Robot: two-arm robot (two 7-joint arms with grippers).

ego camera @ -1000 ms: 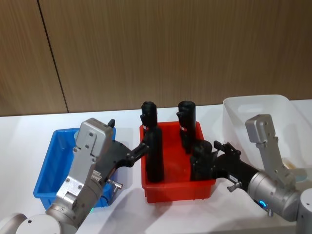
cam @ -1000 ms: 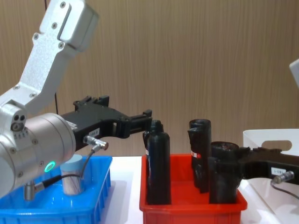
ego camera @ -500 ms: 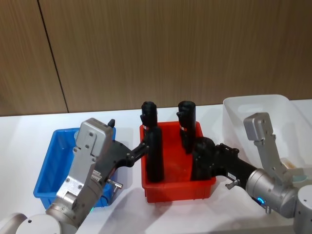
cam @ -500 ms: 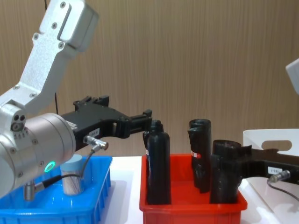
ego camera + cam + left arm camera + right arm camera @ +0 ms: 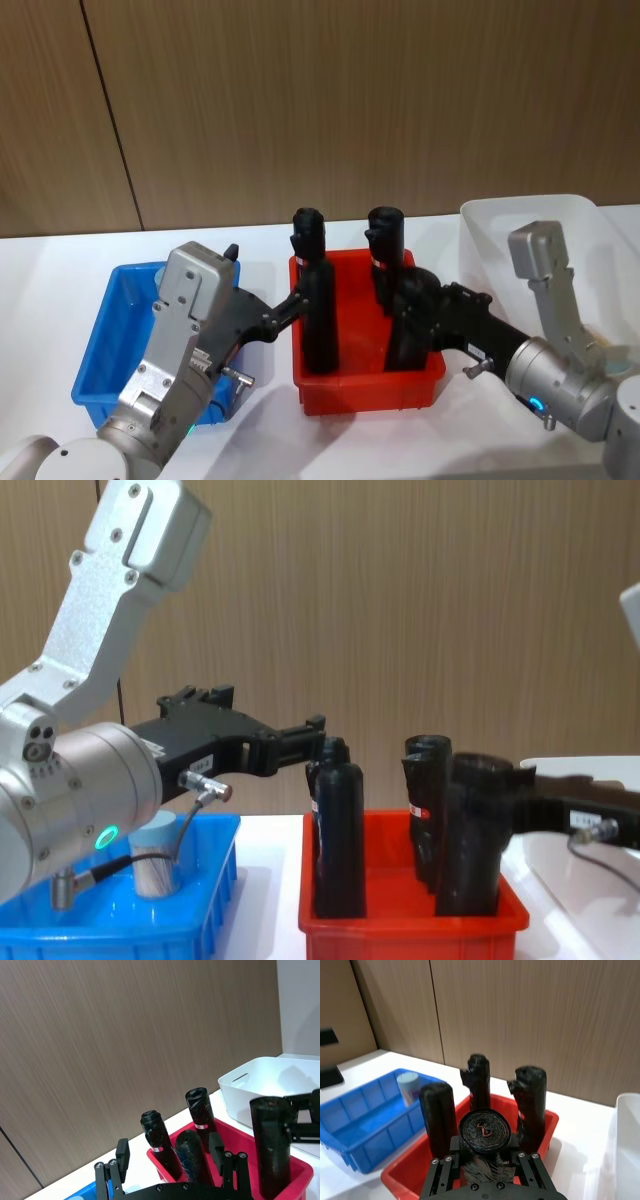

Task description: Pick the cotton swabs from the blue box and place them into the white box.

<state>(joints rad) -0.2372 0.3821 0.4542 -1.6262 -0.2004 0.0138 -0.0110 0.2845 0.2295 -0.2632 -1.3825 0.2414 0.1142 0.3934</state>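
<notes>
Trouble could come from the right gripper [image 5: 412,318], which is closed around a black roll [image 5: 484,1152] in the red bin [image 5: 420,372], not a swab jar. That roll looks a bit tipped in the chest view, so if the arm pulls sideways it could knock the other black rolls [image 5: 318,312] over or drag the red bin. The left gripper [image 5: 318,742] hangs over the gap between the blue box [image 5: 97,345] and the red bin, and its fingers are spread apart with nothing in them. One jar of cotton swabs [image 5: 154,858] with a pale blue lid stands in the blue box. The white box [image 5: 530,215] sits off to the right. The job may go wrong if the jar is left there.
</notes>
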